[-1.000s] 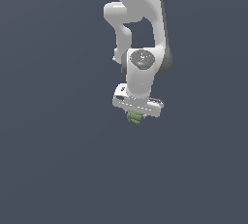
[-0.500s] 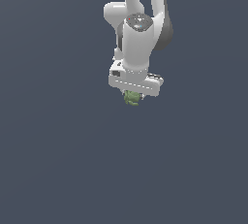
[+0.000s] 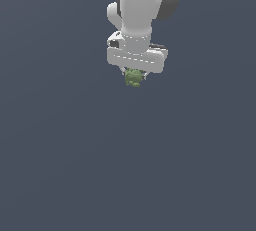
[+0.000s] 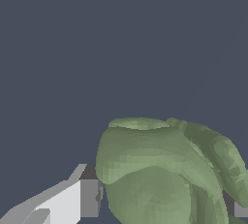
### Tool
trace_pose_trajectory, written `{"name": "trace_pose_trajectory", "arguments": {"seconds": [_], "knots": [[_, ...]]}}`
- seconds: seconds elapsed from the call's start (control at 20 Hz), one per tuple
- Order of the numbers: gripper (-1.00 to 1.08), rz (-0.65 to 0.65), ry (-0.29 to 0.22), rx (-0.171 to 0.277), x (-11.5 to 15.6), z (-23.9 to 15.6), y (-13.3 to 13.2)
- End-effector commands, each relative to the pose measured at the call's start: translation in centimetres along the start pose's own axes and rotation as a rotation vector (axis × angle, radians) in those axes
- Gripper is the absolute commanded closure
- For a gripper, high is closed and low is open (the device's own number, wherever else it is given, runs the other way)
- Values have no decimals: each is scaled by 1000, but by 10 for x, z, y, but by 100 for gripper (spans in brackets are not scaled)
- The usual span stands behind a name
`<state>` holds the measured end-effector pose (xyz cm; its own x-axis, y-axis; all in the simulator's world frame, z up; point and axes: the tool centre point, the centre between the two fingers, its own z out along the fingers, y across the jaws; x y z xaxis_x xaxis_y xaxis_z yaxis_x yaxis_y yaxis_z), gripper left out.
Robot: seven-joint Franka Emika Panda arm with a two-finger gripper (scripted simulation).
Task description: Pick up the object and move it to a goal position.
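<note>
The object (image 3: pixel 133 77) is a small olive-green lumpy ball, hanging just under the white hand of the arm, high in the exterior view. My gripper (image 3: pixel 134 78) is shut on it, and its fingers are mostly hidden behind the hand and the object. In the wrist view the object (image 4: pixel 160 174) fills the space between the fingers; one white finger with a grey pad (image 4: pixel 89 198) presses its side, and a sliver of the other pad (image 4: pixel 239 209) shows past it.
A plain dark grey-blue surface (image 3: pixel 125 165) lies all around and beneath the arm, with no other object in either view.
The arm has risen steadily in the exterior view over the last second, carrying the green object upward in its shut gripper.
</note>
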<state>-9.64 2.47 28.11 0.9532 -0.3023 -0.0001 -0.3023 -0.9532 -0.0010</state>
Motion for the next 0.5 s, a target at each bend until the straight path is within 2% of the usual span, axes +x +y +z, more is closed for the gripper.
{"name": "trace_pose_trajectory", "arguments": {"seconds": [0.0, 0.45], "knots": [[108, 0, 0, 0, -10, -22, 7], [108, 0, 0, -1, -36, -81, 25]]}}
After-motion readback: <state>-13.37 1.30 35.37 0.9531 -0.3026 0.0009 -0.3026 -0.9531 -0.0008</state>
